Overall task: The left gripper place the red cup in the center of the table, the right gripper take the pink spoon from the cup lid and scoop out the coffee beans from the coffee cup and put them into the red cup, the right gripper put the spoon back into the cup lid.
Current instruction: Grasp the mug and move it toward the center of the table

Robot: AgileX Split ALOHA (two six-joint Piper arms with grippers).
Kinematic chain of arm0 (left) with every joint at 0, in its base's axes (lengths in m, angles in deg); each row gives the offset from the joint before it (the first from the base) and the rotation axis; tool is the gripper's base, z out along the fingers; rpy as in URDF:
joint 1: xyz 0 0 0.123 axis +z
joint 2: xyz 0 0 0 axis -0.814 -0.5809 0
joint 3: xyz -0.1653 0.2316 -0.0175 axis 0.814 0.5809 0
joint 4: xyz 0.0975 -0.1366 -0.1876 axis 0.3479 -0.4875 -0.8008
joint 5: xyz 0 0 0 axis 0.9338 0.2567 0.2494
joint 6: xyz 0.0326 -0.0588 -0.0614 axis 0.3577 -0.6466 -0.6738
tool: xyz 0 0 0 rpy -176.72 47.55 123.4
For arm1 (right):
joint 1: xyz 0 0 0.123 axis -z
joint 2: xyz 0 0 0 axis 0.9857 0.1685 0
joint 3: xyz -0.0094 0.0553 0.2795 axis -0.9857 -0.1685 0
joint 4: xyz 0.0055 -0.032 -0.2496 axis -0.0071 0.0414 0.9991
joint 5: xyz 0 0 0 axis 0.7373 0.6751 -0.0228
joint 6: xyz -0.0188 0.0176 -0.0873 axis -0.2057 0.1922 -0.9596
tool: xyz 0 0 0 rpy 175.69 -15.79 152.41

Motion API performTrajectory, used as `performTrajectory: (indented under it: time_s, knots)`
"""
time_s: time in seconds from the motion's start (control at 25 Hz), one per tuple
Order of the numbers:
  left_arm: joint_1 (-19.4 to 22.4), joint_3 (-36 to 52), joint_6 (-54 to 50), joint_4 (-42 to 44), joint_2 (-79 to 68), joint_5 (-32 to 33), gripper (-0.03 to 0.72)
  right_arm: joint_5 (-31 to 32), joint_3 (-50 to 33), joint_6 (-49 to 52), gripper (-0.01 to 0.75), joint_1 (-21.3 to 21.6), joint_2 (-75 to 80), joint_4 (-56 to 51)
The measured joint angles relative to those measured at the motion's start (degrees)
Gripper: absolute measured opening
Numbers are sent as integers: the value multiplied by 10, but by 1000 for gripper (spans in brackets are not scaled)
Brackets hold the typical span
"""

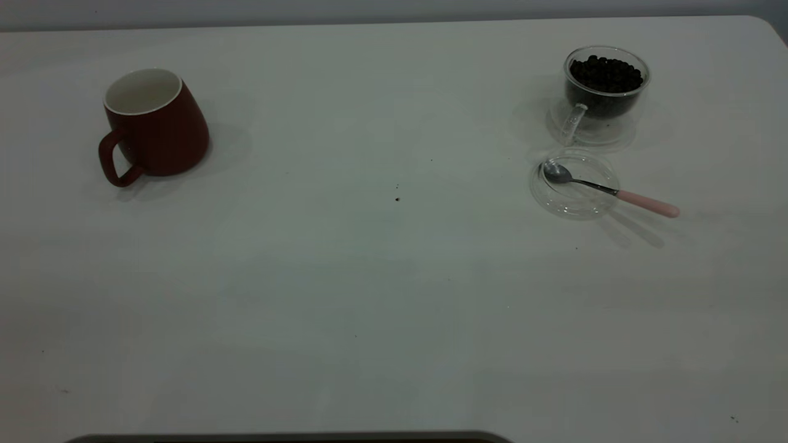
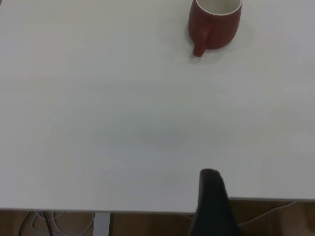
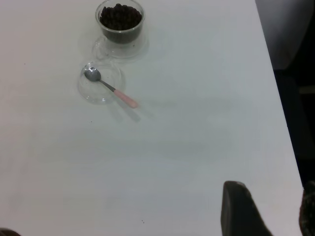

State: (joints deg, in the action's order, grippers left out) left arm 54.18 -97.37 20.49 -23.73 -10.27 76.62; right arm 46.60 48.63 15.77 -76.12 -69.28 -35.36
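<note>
Two arms parked at the near table edge, neither touching anything; nothing of the task done yet. Left gripper [image 2: 214, 206] shows only one dark finger low in its wrist view, so open or closed cannot be told. Red cup [image 1: 154, 123] stands upright well ahead of it, far side of the table [image 1: 369, 295], handle turned back toward the gripper. Right gripper [image 3: 268, 209] shows two dark fingers with a gap between, apparently open. Spoon [image 1: 606, 189] lies far ahead of it, bowl in the lid [image 1: 574, 183], pink handle overhanging the rim; coffee cup [image 1: 604, 86] just beyond, beans [image 1: 606, 74] heaped to the brim. Step in hand, judged: left reaches for the cup. Best to span one wall at the rim, clear of the handle, lift level, set down mid-table.
</note>
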Motion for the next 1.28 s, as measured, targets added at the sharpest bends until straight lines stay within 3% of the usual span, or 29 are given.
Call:
performTrajectory:
  time_s: [1.28]
  knots:
    - [0, 0, 1, 15, 0, 0, 569, 0, 0, 0, 330, 0, 0, 0]
